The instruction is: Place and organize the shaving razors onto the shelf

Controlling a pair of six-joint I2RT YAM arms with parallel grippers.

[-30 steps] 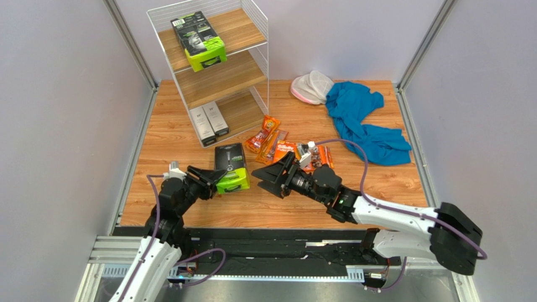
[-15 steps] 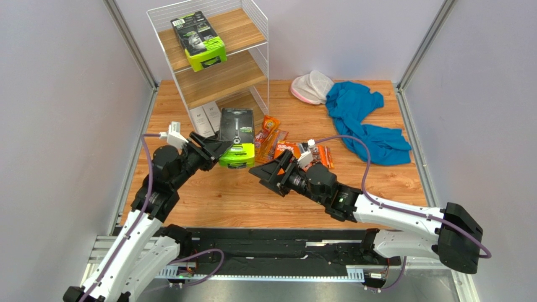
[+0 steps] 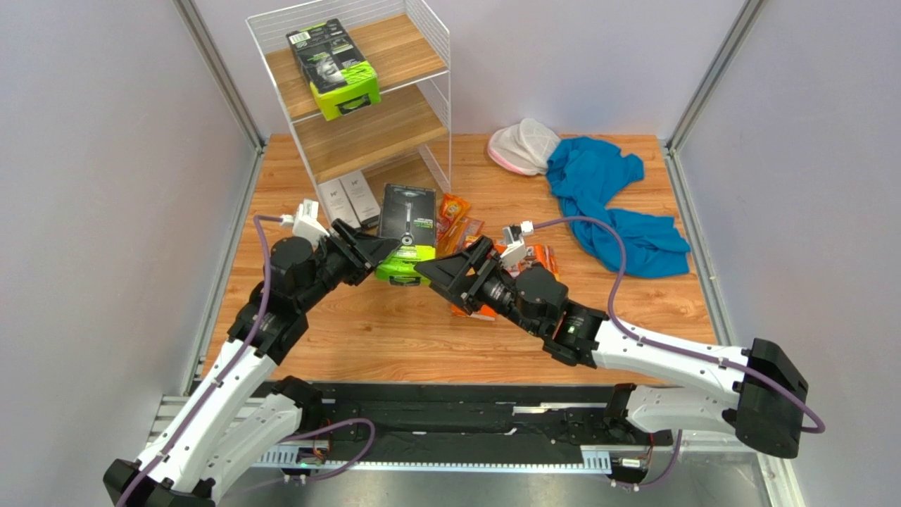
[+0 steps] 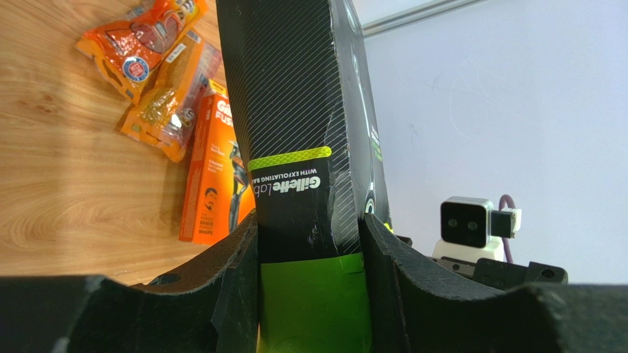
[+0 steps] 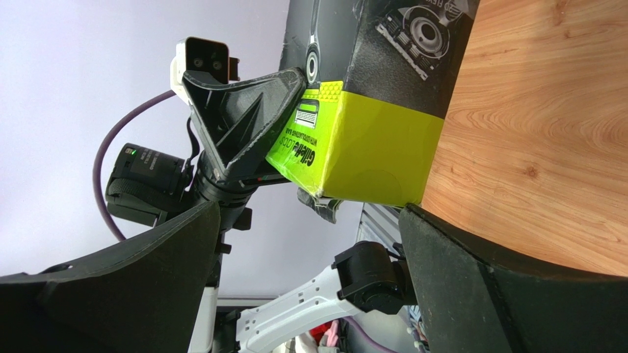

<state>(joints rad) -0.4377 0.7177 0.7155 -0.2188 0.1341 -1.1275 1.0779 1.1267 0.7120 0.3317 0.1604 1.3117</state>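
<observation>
Left gripper (image 3: 383, 254): clamping the black-lime pack (image 3: 407, 224).
Right gripper (image 3: 449, 270): gaping wide beside that pack.
Shelf (image 3: 365, 132) bottom tier: grey-white boxes (image 3: 351, 203) seemingly occupying its front.

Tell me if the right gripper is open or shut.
Open: the right gripper has its fingers spread wide, gripping nothing. The black pack in front of it is clamped by the left gripper.

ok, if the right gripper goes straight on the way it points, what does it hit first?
Most likely the lime-green end of the black razor pack held by the left gripper. It sits dead ahead of the open right gripper. How much gap remains is hard to tell.
</observation>
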